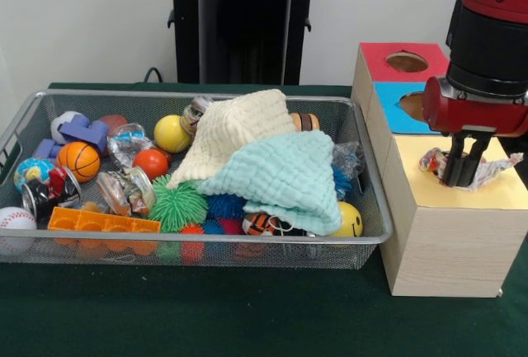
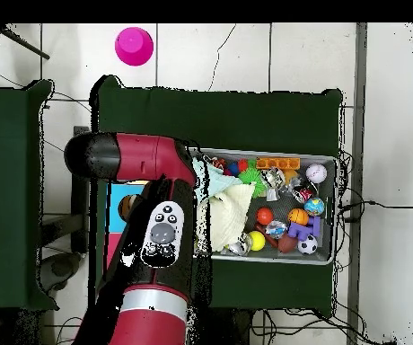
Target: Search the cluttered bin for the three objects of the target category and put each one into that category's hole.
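Green table cloth fronts the wire bin, where two cloths smother part of the toy clutter, likely hiding targets. Beside the bin stands the wooden box. Over its yellow section the gripper hangs, fingers clamped on a crinkly wrapped packet, apparently poised to feed it into that section's hole, which is hidden.

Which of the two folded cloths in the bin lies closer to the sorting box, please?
The mint-green cloth: it lies at the bin's end next to the wooden box, while the cream cloth sits behind it, further from the box.
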